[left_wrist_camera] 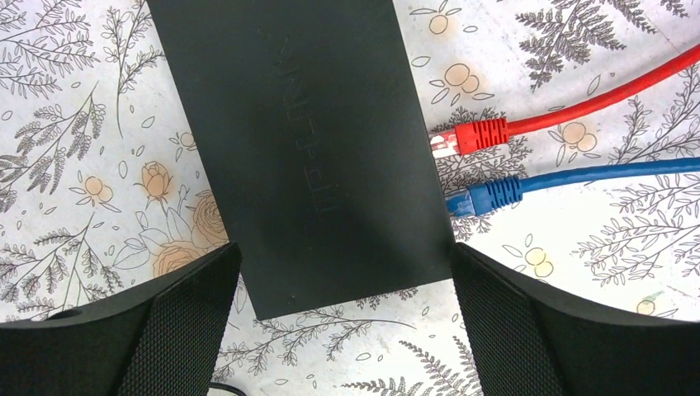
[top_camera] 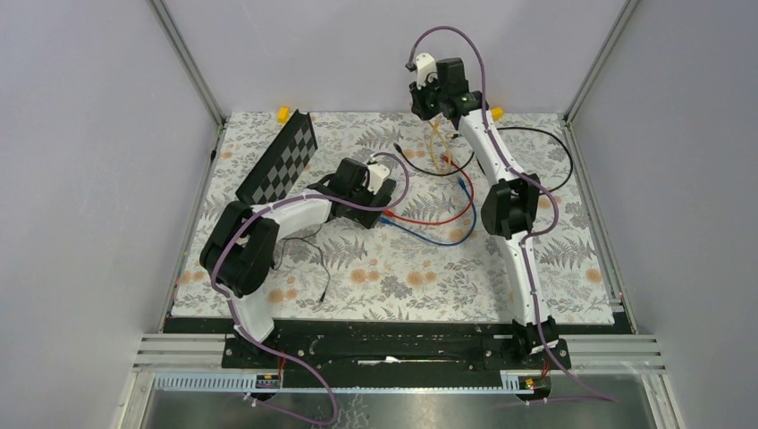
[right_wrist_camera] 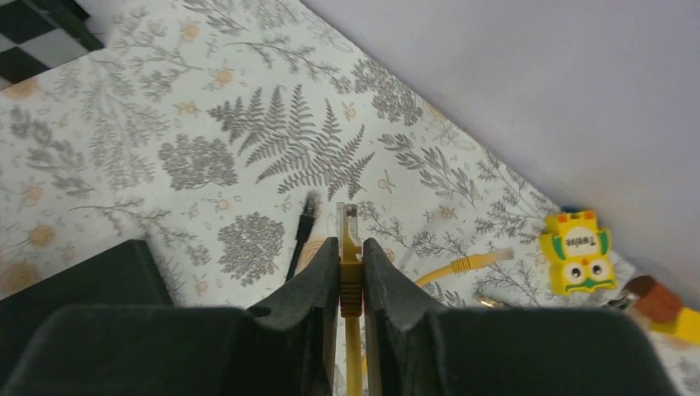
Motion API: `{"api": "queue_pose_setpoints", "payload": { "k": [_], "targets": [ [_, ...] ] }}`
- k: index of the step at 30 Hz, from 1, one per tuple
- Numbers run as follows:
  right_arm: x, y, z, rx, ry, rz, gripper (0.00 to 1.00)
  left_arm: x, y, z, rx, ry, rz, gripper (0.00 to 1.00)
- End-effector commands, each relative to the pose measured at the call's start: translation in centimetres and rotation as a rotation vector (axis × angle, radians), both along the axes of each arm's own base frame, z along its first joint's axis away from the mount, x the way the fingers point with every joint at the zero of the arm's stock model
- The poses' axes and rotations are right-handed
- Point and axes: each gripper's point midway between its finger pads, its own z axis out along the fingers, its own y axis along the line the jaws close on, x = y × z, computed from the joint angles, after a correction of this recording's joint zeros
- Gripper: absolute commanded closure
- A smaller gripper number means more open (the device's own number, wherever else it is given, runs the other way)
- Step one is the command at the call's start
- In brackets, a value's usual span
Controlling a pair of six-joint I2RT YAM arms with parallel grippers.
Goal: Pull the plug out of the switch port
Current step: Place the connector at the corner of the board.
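The switch (left_wrist_camera: 305,148) is a flat matte-black box lying on the flowered mat. My left gripper (left_wrist_camera: 345,249) hangs over its near end, open, with one finger (left_wrist_camera: 165,330) on each side and neither touching it. A red plug (left_wrist_camera: 470,136) and a blue plug (left_wrist_camera: 487,196) lie with their tips against the switch's right edge; whether they sit in ports I cannot tell. My right gripper (right_wrist_camera: 351,247) is shut on a yellow plug (right_wrist_camera: 350,227), held high at the far side (top_camera: 431,100), its yellow cable (top_camera: 438,147) hanging down.
A chequered board (top_camera: 279,159) lies at the far left. Red (top_camera: 438,214) and blue (top_camera: 447,239) cables loop across the middle of the mat. A black cable (top_camera: 554,152) curls at the right. A loose yellow plug (right_wrist_camera: 475,262), a black plug (right_wrist_camera: 307,214) and a yellow owl toy (right_wrist_camera: 580,252) lie near the back wall.
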Motion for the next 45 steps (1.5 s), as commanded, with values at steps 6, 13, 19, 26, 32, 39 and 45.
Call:
{"api": "queue_pose_setpoints", "payload": {
  "k": [6, 13, 19, 26, 32, 39, 45],
  "targets": [
    [4.5, -5.4, -0.2, 0.208, 0.011, -0.151, 0.95, 0.8, 0.0, 1.5, -0.020, -0.061, -0.001, 0.01],
    [5.1, -9.5, -2.1, 0.314, 0.108, -0.218, 0.91, 0.7, -0.2, 0.9, -0.023, -0.041, -0.004, 0.01],
    [5.3, -12.5, -5.2, 0.398, 0.217, -0.272, 0.87, 0.6, -0.2, 0.8, -0.019, -0.034, -0.005, 0.01],
    [4.7, -13.7, -9.0, 0.519, 0.370, -0.322, 0.85, 0.4, -0.2, 0.7, -0.019, -0.025, -0.009, 0.01],
    [4.1, -14.4, -10.7, 0.617, 0.468, -0.331, 0.84, 0.3, -0.3, 0.5, -0.023, -0.013, -0.015, 0.01],
    [3.9, -12.8, -11.2, 0.679, 0.510, -0.286, 0.83, 0.1, -0.5, 0.1, -0.026, 0.001, -0.019, 0.01],
    [3.9, -11.8, -11.7, 0.693, 0.523, -0.266, 0.80, 0.0, -0.5, 0.0, -0.027, 0.010, -0.020, 0.01]
  ]
}}
